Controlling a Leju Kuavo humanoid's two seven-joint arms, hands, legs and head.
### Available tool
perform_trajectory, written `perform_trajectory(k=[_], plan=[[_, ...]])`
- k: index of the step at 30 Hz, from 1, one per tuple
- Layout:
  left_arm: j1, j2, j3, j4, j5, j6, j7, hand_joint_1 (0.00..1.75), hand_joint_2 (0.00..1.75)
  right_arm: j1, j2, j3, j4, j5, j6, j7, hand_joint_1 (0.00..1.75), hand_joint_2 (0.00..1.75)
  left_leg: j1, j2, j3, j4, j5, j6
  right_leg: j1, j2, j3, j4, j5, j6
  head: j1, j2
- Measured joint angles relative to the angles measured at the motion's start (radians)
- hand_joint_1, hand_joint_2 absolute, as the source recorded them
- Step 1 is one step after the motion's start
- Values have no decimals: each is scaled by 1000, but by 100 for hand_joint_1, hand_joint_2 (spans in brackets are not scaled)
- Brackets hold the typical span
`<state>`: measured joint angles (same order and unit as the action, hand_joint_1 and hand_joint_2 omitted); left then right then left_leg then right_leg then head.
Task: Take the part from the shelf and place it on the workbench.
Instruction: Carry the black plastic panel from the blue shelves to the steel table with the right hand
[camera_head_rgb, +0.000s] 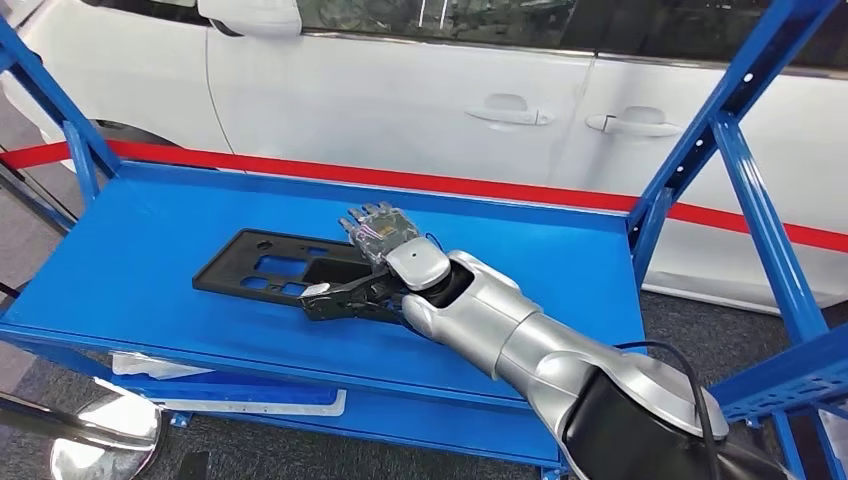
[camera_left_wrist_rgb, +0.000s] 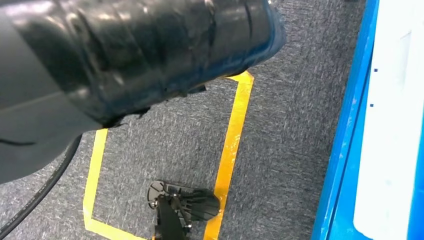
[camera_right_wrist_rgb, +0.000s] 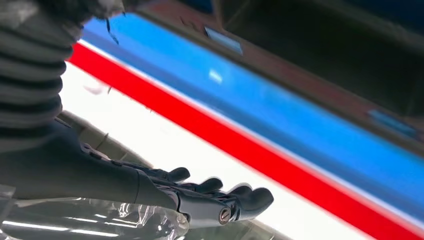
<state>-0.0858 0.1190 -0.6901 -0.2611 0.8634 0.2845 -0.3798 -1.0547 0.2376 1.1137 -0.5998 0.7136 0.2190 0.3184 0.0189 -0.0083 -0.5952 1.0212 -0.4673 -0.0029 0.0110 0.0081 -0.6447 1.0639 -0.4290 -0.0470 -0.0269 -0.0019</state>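
A flat black plastic panel (camera_head_rgb: 268, 267) with rectangular cutouts lies on the blue shelf (camera_head_rgb: 130, 280), centre-left of the head view.

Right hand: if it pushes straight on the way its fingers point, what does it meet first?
Probably the shelf's raised back edge, then the white car behind; the right hand already lies over the black part. Depth is unclear.
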Motion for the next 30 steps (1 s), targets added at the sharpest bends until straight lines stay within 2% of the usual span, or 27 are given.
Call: perform_trajectory(k=[2,4,5,6,8,9,10,11,12,14,15,17,19,21,23,24,25,26,28,30], plan=[[-1,-1,0,0,4,4,3,0,0,-5,-2,0,0,-35,49,-5,0,175,1,1,1,-6,1,-11,5,0,10,-22,-2,-3,1,0],[-1,0,0,0,7,7,5,0,0,-6,-4,0,-2,-63,78,-5,0,175,3,3,3,-3,-7,-23,-1,0,20,-37,3,-6,1,0],[-1,0,0,0,8,8,6,0,0,-8,-4,0,-4,-74,85,-6,0,175,4,3,-6,21,-22,-27,-6,-1,26,-45,6,-9,0,0],[-2,2,0,0,9,8,7,0,0,-10,-4,0,-7,-82,88,-6,0,175,4,4,-27,65,-47,-31,-8,-2,30,-50,8,-10,-1,0],[-2,5,0,0,10,9,8,0,0,-10,-5,0,-11,-92,90,-7,0,175,4,4,-88,190,-99,-38,-7,-2,32,-51,7,-13,-2,0],[-1,6,0,1,11,10,8,0,0,-9,-6,0,-12,-95,89,-7,0,175,4,4,-113,234,-109,-41,-6,-2,32,-50,6,-14,-1,0],[0,7,0,1,12,11,9,0,0,-8,-7,0,-13,-98,88,-7,0,175,4,4,-123,247,-100,-42,-5,-1,32,-48,4,-14,-1,0],[2,8,0,1,13,12,9,0,0,-8,-9,0,-16,-103,86,-7,0,175,4,4,-114,220,-74,-43,-5,-1,32,-45,2,-14,-1,0],[2,8,0,1,14,12,9,0,0,-8,-12,0,-20,-111,85,-6,0,175,4,5,-89,161,-36,-42,-5,0,32,-40,-1,-12,-1,0],[0,10,0,1,15,13,9,0,0,-9,-16,0,-32,-129,84,-6,0,175,1,4,-31,40,10,-34,-2,1,30,-30,-8,-7,-1,0],[-1,11,0,1,15,13,9,0,0,-9,-19,0,-39,-141,82,-8,0,175,-1,4,-15,6,17,-29,-1,2,28,-27,-10,-3,0,0],[-2,12,0,1,15,14,10,0,0,-9,-26,0,-57,-164,69,-12,0,175,-6,2,-10,-8,15,-17,0,2,25,-26,-10,4,0,0],[0,12,0,1,15,14,11,0,0,-10,-38,0,-80,-181,44,-11,0,175,0,4,-7,-14,20,-6,1,2,21,-19,-17,14,0,0],[-1,11,0,1,15,14,12,0,0,-12,-53,0,-107,-197,18,-5,0,175,6,5,-3,-22,24,5,-1,2,-7,43,-57,25,4,0],[-2,11,0,1,16,14,15,0,0,-12,-69,0,-136,-211,-3,1,0,175,6,6,-2,-23,24,10,-9,1,-67,171,-117,34,7,0],[-2,11,0,1,16,14,17,0,0,-11,-78,0,-153,-215,-15,6,0,175,6,6,-2,-22,23,10,-13,1,-94,225,-133,37,7,0],[-1,11,0,1,16,14,19,0,0,-9,-87,0,-170,-217,-30,12,0,175,7,6,-2,-22,22,10,-16,0,-107,248,-132,40,7,0],[-1,11,0,1,16,14,20,0,0,-7,-95,0,-189,-216,-47,18,0,175,9,6,-1,-21,21,9,-19,0,-102,234,-112,42,8,0],[-1,11,0,1,16,14,23,0,0,-7,-110,0,-232,-208,-88,30,0,175,12,5,1,-18,16,2,-24,0,-47,115,-48,43,8,0],[-2,10,0,1,16,14,25,0,0,-7,-122,0,-275,-195,-126,38,0,175,10,4,1,-13,12,-10,-23,1,6,9,-16,41,7,0]])
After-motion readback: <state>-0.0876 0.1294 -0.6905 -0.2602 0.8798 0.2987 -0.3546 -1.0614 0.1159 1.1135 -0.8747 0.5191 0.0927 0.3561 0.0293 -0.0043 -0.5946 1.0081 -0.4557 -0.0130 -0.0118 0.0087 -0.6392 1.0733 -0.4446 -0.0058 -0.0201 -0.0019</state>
